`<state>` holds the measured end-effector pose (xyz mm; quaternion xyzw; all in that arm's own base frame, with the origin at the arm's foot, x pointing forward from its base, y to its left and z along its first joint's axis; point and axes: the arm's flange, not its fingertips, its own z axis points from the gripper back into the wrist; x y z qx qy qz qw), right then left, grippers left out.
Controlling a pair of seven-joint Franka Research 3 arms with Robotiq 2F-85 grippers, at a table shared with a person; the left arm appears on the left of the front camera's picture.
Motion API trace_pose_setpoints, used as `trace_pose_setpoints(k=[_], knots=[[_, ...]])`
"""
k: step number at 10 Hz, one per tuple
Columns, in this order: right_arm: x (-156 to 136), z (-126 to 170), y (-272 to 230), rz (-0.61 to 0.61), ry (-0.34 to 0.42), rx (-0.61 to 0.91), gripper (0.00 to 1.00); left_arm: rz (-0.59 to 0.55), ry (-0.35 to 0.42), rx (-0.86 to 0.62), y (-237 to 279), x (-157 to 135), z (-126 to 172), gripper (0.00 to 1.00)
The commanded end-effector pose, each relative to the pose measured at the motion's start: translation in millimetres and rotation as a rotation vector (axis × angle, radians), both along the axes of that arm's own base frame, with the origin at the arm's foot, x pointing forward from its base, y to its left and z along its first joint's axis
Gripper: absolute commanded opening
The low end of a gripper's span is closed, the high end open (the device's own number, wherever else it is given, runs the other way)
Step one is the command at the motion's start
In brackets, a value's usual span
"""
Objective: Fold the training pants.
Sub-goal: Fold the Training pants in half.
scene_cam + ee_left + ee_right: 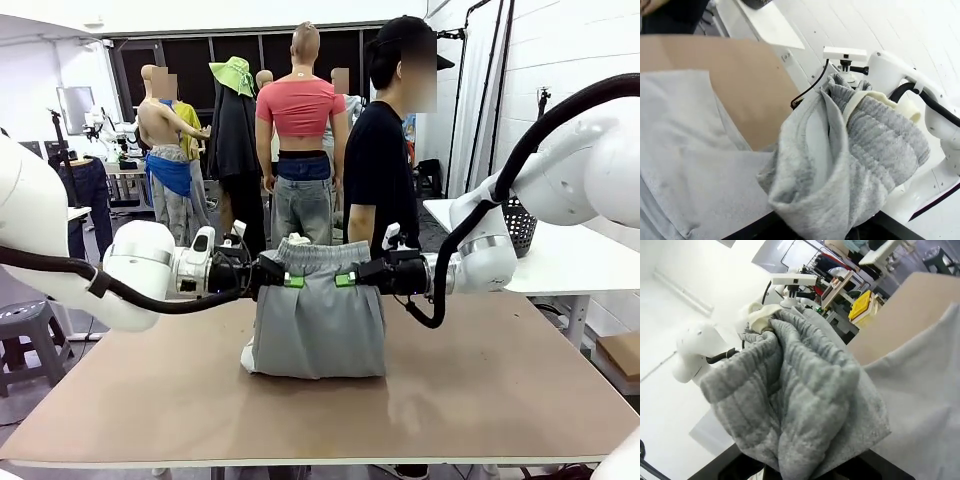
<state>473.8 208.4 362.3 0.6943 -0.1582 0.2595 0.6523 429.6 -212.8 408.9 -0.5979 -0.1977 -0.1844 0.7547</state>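
Note:
The light grey training pants (318, 320) hang by their gathered waistband above the brown table (480, 400), the lower part bunched on the tabletop. My left gripper (290, 280) is shut on the waistband's left end and my right gripper (346, 279) is shut on its right end, both level and facing each other. In the left wrist view the ribbed waistband (875, 145) bulges over my fingers and hides them, with the pants' cloth (685, 150) spread below. The right wrist view shows the bunched waistband (795, 400) close up, covering the fingers.
A person in a black shirt (380, 170) stands at the table's far side, behind the pants. A white side table (570, 250) with a black mesh basket (518, 225) stands at the right. A grey stool (25, 330) sits at the left.

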Motion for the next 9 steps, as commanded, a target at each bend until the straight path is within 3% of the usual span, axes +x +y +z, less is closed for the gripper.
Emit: trace_pose_setpoints(k=[1, 2, 3, 7, 9], knots=[[1.2, 5.0, -6.2, -0.001, 0.069, -0.022, 0.00, 0.033, 0.056, -0.032, 15.3, -6.0, -3.9, 0.00], [-4.5, 2.2, -6.6, 0.016, 0.095, -0.037, 0.00, 0.019, 0.076, -0.029, 14.6, -10.4, -11.7, 0.00], [-4.1, -4.4, 2.0, 0.008, 0.034, -0.008, 0.00, 0.025, 0.029, -0.019, 17.1, -6.2, -9.3, 0.00], [-7.1, -6.3, 5.9, 0.021, 0.052, -0.017, 0.00, 0.002, 0.053, 0.001, 4.4, -7.1, -14.6, 0.00], [-7.5, -21.6, 2.5, -0.022, 0.155, -0.001, 0.00, -0.030, 0.277, 0.028, -2.0, -7.7, -27.1, 0.00]])
